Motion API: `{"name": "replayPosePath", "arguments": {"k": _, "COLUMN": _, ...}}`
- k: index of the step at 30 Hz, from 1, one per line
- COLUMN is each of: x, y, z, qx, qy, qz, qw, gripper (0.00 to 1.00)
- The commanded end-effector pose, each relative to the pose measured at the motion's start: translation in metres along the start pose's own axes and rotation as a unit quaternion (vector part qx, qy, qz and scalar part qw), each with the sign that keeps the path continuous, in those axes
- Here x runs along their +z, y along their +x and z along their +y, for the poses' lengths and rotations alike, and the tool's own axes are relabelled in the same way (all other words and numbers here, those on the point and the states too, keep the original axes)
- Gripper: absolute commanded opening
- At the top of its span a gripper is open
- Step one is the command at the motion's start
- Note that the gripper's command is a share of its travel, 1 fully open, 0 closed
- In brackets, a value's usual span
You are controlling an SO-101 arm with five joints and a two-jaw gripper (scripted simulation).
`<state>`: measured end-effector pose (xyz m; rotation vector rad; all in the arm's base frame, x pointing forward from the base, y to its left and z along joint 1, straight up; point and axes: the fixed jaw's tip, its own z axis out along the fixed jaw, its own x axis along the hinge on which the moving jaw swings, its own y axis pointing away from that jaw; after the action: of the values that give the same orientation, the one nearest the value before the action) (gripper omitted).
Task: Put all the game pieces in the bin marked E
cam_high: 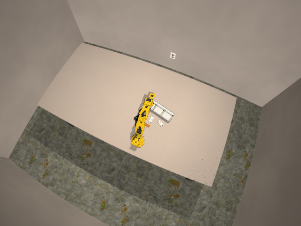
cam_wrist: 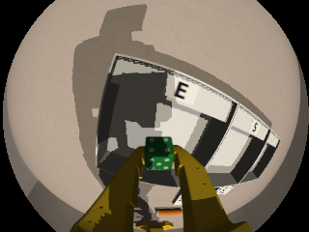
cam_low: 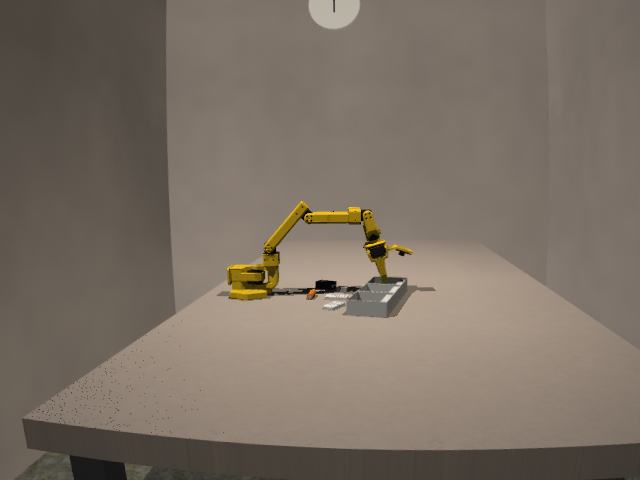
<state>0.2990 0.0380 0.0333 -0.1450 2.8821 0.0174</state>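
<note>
Green die point(cam_wrist: 159, 154) pinched in jaws point(cam_low: 383, 280), held over bin E point(cam_wrist: 130, 92), presumably so drop lands inside.

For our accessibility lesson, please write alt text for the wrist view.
A yellow gripper holds a green die with pale pips over a bin marked E, in a row with one marked S; an orange object lies near the bottom edge.
</note>
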Motion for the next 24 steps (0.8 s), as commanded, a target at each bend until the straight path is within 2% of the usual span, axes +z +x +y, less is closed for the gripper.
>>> {"name": "replayPosePath", "arguments": {"k": 1, "x": -0.016, "y": -0.0124, "z": 0.0021, "qx": 0.002, "qy": -0.002, "qz": -0.043, "qw": 0.999, "gripper": 0.0}}
{"name": "replayPosePath", "arguments": {"k": 24, "x": -0.0064, "y": -0.0106, "z": 0.0021, "qx": 0.002, "qy": -0.002, "qz": -0.043, "qw": 0.999, "gripper": 0.0}}
